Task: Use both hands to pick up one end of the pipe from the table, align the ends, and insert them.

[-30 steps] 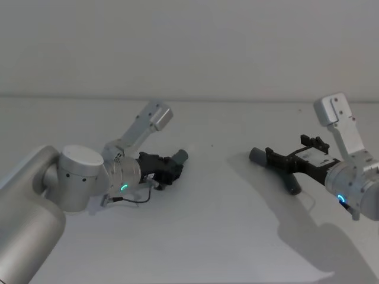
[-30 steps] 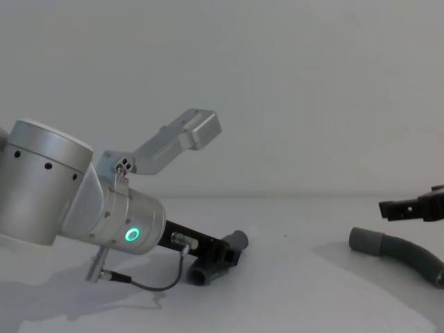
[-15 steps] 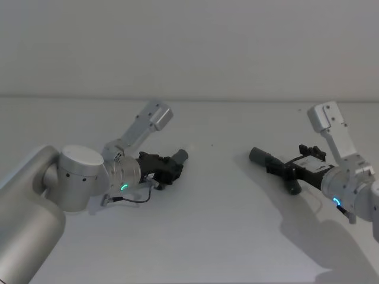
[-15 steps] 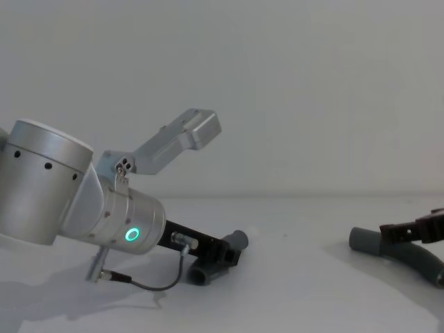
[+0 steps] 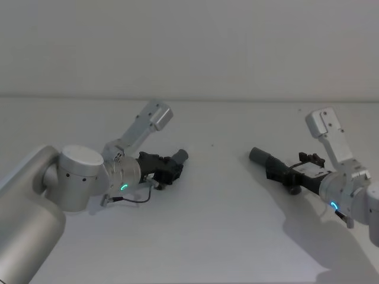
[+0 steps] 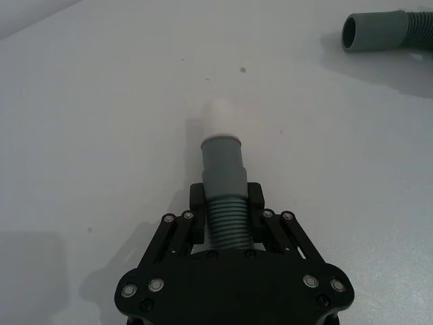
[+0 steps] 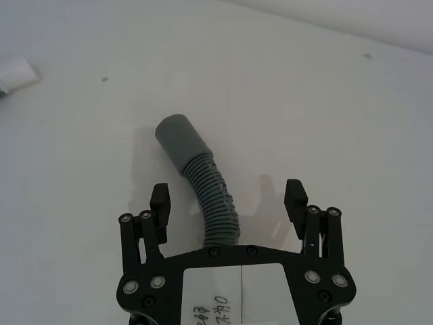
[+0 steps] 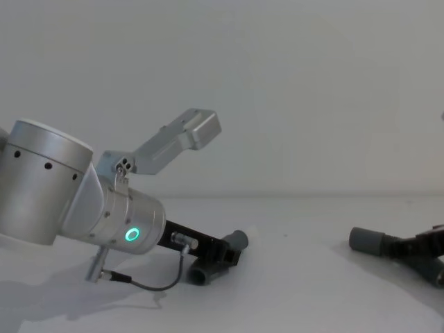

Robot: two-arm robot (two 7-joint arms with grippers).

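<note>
On the white bench (image 5: 225, 225), the left tool (image 6: 225, 203) pinches the short hose (image 6: 223, 169) by its ribs behind the white-tipped cuff, while the right tool (image 7: 227, 196), spread, straddles the longer hose (image 7: 196, 162).

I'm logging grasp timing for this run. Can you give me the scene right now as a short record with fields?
left gripper: shut on the ribbed part of the short hose
short hose end: white tip sticks out past the fingers, bare
right gripper: open, one finger on each side of the longer hose, neither touching it
longer hose: lying on the table, plain cuff toward the middle
ends: far apart, not aligned, not joined
</note>
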